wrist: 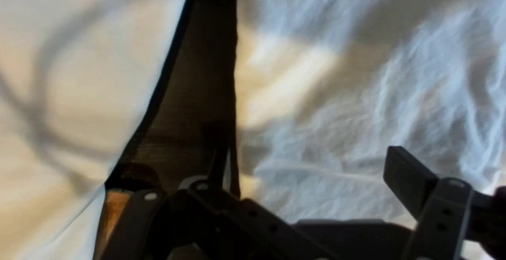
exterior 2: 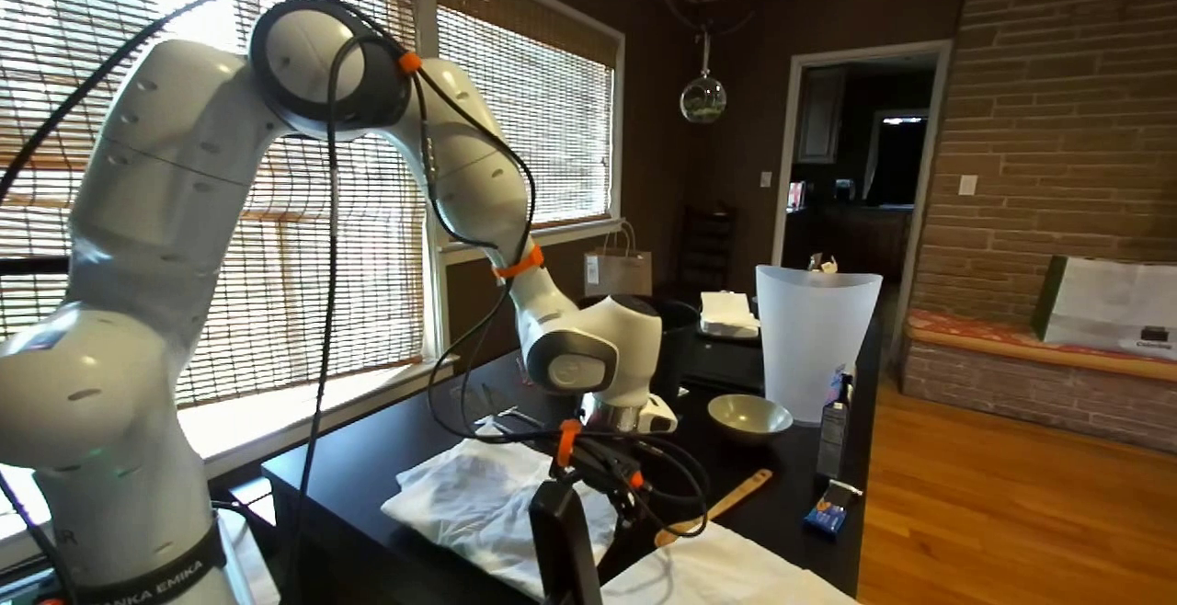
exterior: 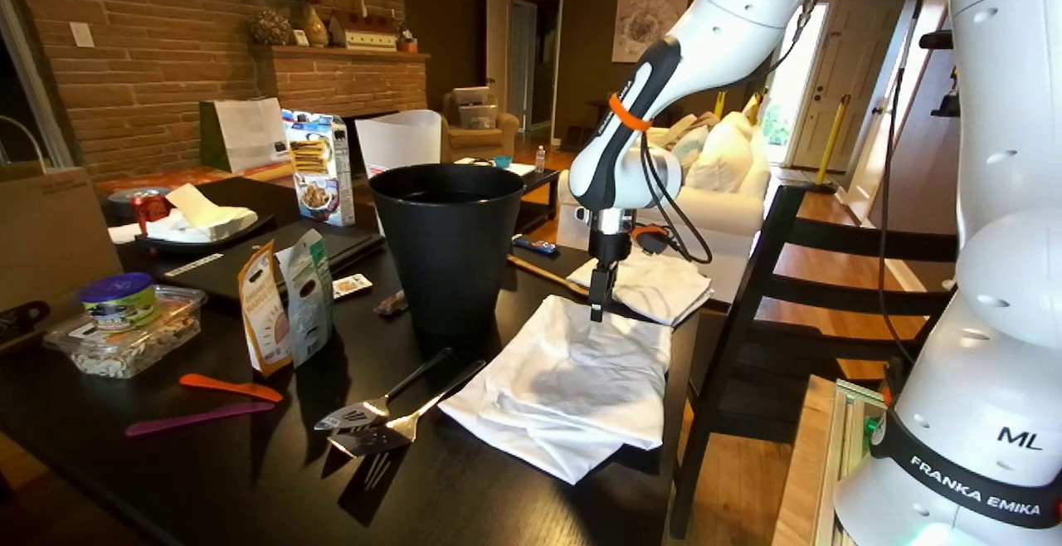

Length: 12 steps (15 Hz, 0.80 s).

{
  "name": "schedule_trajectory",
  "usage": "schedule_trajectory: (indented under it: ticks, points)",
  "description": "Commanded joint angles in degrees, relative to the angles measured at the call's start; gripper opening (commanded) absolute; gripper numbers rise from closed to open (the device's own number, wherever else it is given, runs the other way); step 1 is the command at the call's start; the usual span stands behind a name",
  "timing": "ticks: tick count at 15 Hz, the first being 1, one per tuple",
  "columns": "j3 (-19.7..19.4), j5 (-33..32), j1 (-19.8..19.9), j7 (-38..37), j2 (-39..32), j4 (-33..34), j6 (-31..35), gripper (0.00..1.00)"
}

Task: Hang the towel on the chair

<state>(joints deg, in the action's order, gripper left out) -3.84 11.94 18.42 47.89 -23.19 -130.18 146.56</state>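
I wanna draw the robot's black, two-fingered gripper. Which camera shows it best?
The wrist view: the black, two-fingered gripper looks biggest there, with a clear gap between its fingers. Both exterior views show it small, at the end of the white, jointed arm, without that clear gap.

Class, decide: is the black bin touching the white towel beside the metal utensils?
Apart: in an exterior view, a dark strip of tabletop shows between the black bin and the white towel.

"What colour's my arm (exterior: 1012,106)?"

"White, with orange straps (exterior: 628,116), black cables (exterior 2: 332,219) and a black band (exterior: 975,489) lettered FRANKA EMIKA."

"My wrist view shows the gripper (wrist: 310,171) black, with pale screw heads (wrist: 150,196)."
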Motion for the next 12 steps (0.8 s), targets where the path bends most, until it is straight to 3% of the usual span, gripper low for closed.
schedule_trajectory:
  ticks: [1, 3, 4, 6, 12]
  points:
    - [2.63, 1.37, 2.71, 2.39, -3.96, 3.10, 1.21, 1.00]
    - [3.22, 0.99, 3.21, 1.91, -4.84, 3.84, 0.01, 1.00]
    - [3.40, 0.77, 3.41, 1.74, -5.06, 3.92, -0.23, 0.75]
    - [3.61, 0.58, 3.68, 1.07, -5.26, 4.50, -2.06, 0.66]
    - [2.04, -0.26, 2.96, -1.56, -2.49, 6.65, -13.34, 0.22]
